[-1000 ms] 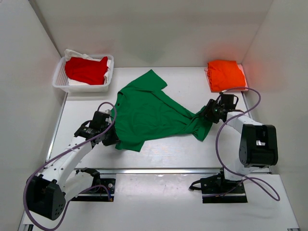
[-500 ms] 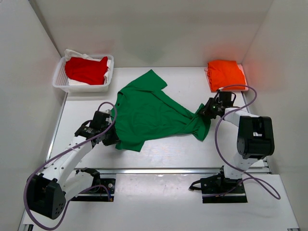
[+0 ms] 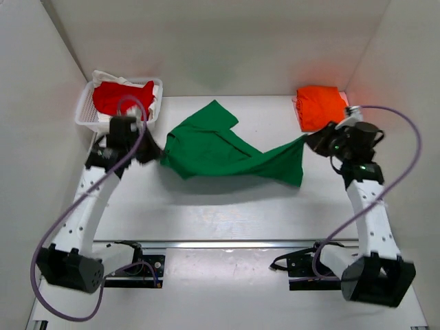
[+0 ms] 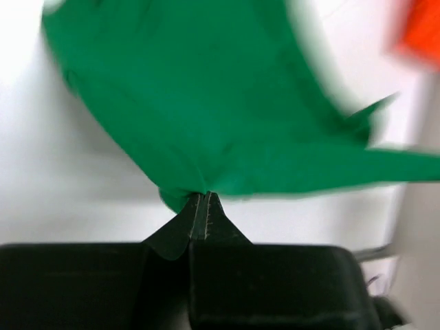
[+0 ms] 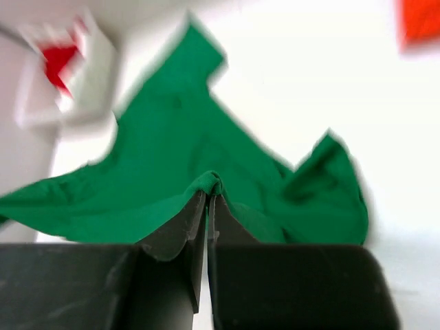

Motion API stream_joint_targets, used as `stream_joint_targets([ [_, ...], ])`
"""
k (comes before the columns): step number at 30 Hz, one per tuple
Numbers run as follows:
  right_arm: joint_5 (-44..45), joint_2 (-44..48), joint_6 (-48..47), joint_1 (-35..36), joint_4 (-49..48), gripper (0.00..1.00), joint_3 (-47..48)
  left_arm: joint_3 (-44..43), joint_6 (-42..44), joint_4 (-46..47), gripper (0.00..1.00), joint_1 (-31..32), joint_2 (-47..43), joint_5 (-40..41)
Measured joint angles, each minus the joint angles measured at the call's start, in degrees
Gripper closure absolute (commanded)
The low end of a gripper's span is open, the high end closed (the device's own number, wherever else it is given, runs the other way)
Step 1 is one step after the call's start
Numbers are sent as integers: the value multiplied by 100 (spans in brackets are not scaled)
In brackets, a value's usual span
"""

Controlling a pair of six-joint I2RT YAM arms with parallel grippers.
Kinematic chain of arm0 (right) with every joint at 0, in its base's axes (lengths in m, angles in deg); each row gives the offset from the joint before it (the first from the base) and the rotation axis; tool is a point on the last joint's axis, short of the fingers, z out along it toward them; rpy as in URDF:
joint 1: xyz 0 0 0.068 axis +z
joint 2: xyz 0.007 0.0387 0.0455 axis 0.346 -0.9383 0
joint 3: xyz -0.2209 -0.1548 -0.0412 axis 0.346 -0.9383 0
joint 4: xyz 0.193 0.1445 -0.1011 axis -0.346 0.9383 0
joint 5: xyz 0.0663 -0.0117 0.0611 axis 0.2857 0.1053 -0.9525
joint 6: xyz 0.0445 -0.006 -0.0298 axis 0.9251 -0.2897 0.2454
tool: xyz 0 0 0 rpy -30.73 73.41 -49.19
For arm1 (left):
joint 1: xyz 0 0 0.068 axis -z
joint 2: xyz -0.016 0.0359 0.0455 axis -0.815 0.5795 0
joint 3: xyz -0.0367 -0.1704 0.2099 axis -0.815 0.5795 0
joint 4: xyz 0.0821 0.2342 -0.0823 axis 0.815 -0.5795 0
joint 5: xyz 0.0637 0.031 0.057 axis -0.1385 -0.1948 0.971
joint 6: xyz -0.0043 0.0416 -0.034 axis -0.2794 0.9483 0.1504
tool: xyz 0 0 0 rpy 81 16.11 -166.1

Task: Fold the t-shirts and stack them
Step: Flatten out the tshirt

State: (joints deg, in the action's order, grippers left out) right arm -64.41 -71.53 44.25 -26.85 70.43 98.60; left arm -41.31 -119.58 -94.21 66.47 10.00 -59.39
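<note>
Before lowering anything onto the desk [image 3: 227, 220], draw the green shirt [image 3: 220, 148] flat: slung mid-desk between both arms, lifted, sagging and twisted through the middle, one flap reaching toward the far wall. Pull the ends apart evenly and level, without jerks, to avoid losing either corner; then set down far flap first, leaving near room for folding. Left pincer [image 3: 152, 152] pressed together on a bunched corner at the shirt's left end, cloth nipped right at the tips in the wrist view; right pincer [image 3: 311, 139] likewise clamped on a fold at the right end. Judged a thin hold on both sides, so go gently. Around it all, white walls [image 3: 227, 41] close on three sides; below, smooth white desk, probably slick under cloth, showing the shirt's shadow. White mesh basket [image 3: 86, 113] at the far left corner, orange shirt [image 3: 322, 106] folded at the far right corner just beyond the right pincer, red shirt [image 3: 122, 98] heaped in the basket. Steer clear of the orange one while stretching; reckon on stacking there.
</note>
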Motion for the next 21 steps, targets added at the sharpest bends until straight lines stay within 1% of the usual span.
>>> stream_joint_targets([
  [3, -203, 651, 68, -496, 275, 100, 627, -2221, -13, 122, 100, -55, 798, -109],
  [5, -365, 911, 85, -780, 378, 100, 1093, -3366, -83, 289, 100, -122, 1126, -249],
  [7, -551, 1130, 105, -1019, 470, 100, 1491, -4170, -179, 380, 100, -304, 1222, -407],
  [9, -647, 1342, 103, -1132, 640, 100, 1858, -4776, -264, 442, 100, -481, 1202, -437],
  [12, -605, 1510, 79, -999, 848, 100, 2490, -5080, -382, 627, 100, -535, 907, -374],
  [16, -389, 1585, 48, -839, 1095, 100, 3331, -5335, -509, 684, 100, -372, 420, -188],
  [18, -278, 1617, 33, -839, 1185, 100, 3757, -5702, -549, 697, 100, -317, 389, -168],
  [21, -243, 1606, 22, -839, 1137, 100, 4144, -6210, -621, 815, 100, -310, 483, -223],
])
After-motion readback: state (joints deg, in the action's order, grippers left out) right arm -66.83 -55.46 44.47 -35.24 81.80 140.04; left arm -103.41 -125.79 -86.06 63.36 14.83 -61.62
